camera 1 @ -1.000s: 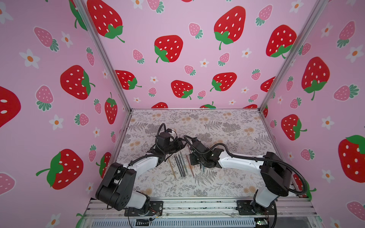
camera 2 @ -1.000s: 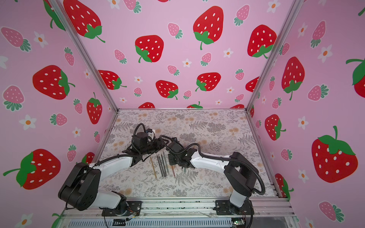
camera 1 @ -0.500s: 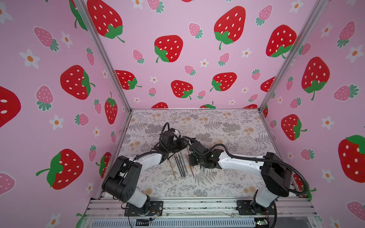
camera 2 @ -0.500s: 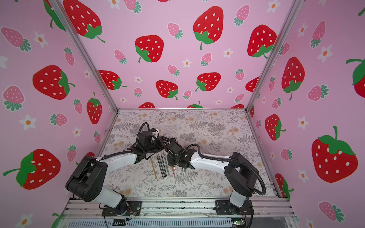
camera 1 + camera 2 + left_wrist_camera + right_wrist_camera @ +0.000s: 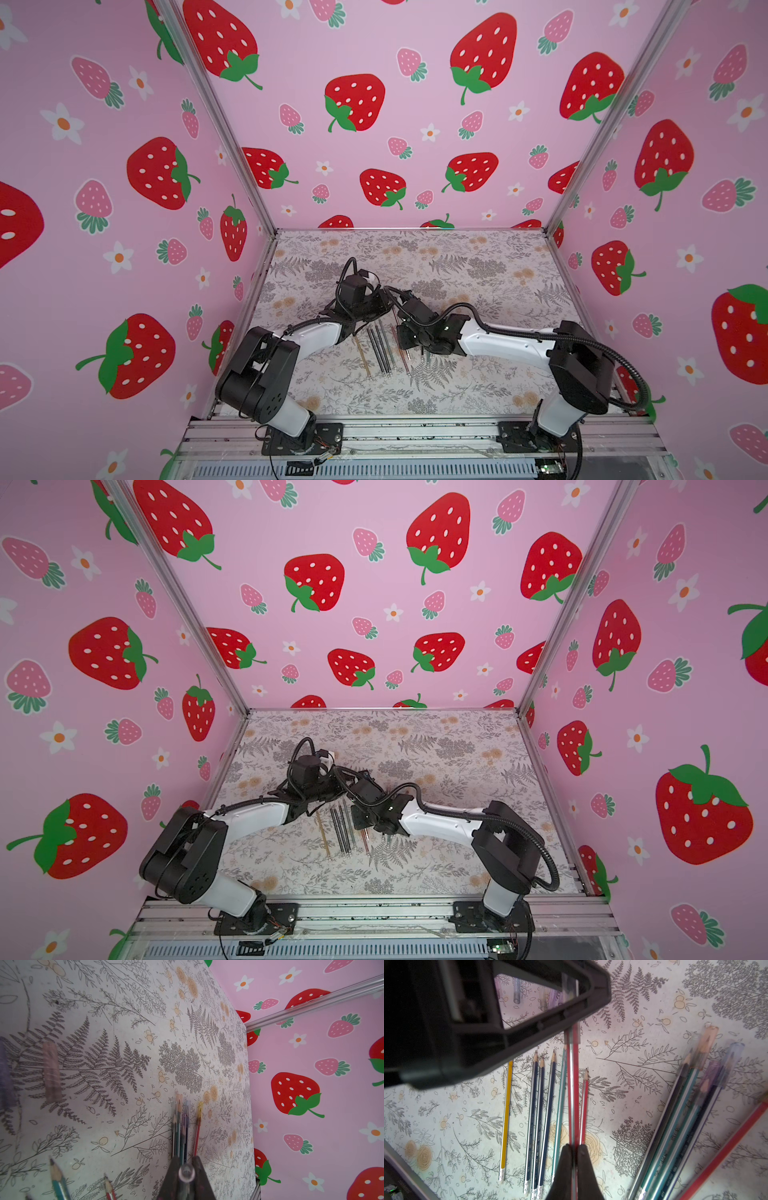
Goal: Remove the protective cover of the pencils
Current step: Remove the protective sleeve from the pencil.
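— Down at the middle of the table [image 5: 457,266], both arms meet over the pencils [image 5: 380,349]. The right gripper [image 5: 573,1147] is pinched tight on the shaft of a red pencil [image 5: 573,1084], which looks to be lifted above the row lying below it.

— And the left gripper [image 5: 186,1159]?

— Clamped on the clear cap [image 5: 186,1174] at that pencil's tip, jaws nearly together with the little tube squeezed between them. The cap looks to be on the point yet, so I'd call this the moment just ahead of the pull.

— How's the scoreboard?

— Roughly halfway, by my reckoning. Six bare pencils [image 5: 539,1109] lie side by side with sharpened points showing: one yellow, three dark blue, one teal, one red. Loose caps [image 5: 517,994] lie beyond their tips, apart from the row.

— What's left?

— A bundle of capped pencils [image 5: 675,1115] fanned out to one side, well apart from the bare row. At least four wear tinted caps. The exact count is hard to call, because they overlap and blur.

— Any box or tray in play?

— None that I can see. Everything lies straight on the table. The only things holding anything are the caps still on, each with a pencil point inside.
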### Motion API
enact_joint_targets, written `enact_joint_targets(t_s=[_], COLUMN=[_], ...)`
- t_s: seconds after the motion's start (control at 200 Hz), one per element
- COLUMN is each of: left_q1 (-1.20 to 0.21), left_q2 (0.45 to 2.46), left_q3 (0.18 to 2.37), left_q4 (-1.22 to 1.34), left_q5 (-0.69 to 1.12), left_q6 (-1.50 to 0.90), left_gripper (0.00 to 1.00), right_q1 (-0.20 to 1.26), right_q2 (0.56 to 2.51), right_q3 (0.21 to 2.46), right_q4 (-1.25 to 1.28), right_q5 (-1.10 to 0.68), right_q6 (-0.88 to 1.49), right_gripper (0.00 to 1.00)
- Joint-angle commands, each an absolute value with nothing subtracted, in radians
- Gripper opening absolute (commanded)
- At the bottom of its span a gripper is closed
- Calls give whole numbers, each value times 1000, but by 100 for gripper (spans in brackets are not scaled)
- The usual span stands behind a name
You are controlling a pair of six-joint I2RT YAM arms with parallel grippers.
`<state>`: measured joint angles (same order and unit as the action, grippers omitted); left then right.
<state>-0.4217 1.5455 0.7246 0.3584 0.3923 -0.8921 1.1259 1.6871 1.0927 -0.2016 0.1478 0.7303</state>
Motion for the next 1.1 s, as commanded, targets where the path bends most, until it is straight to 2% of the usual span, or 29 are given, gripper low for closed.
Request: enact_joint_targets(t_s=[0.0, 0.3, 0.475, 0.555, 0.725, 0.79, 0.835, 0.85, 0.91, 1.096], left_q1=[-428, -430, -433, -435, -435, -436, -436, -436, -436, -435], left_q2=[1524, 1506, 1502, 1498, 1496, 1497, 1497, 1498, 1498, 1495], left_q3=[745, 741, 739, 738, 738, 738, 737, 738, 738, 750], left_q4=[396, 398, 400, 401, 396, 396, 396, 397, 394, 367], left_q5=[385, 385, 393, 394, 394, 394, 394, 393, 391, 375], left_q6=[-922, -956, -964, -966, -968, -968, -970, -971, -970, -966], left_gripper=[8, 7, 7, 7, 7, 7, 7, 3, 1, 0], right_q1=[1137, 1137, 1137, 1137, 1137, 1137, 1137, 1137, 1137, 1137], right_q2=[1675, 1714, 1751, 1762, 1763, 1760, 1758, 1758, 1753, 1730], right_q3=[1105, 1124, 1150, 1156, 1156, 1153, 1150, 1149, 1145, 1116], right_q4=[-193, -191, -193, -193, -192, -193, -192, -192, -191, -181], right_q5=[149, 157, 155, 156, 157, 159, 158, 158, 158, 159], right_q6=[721, 716, 706, 704, 699, 699, 698, 698, 697, 702], right_gripper=[6, 35, 39, 35, 11, 5, 3, 2, 0, 0])
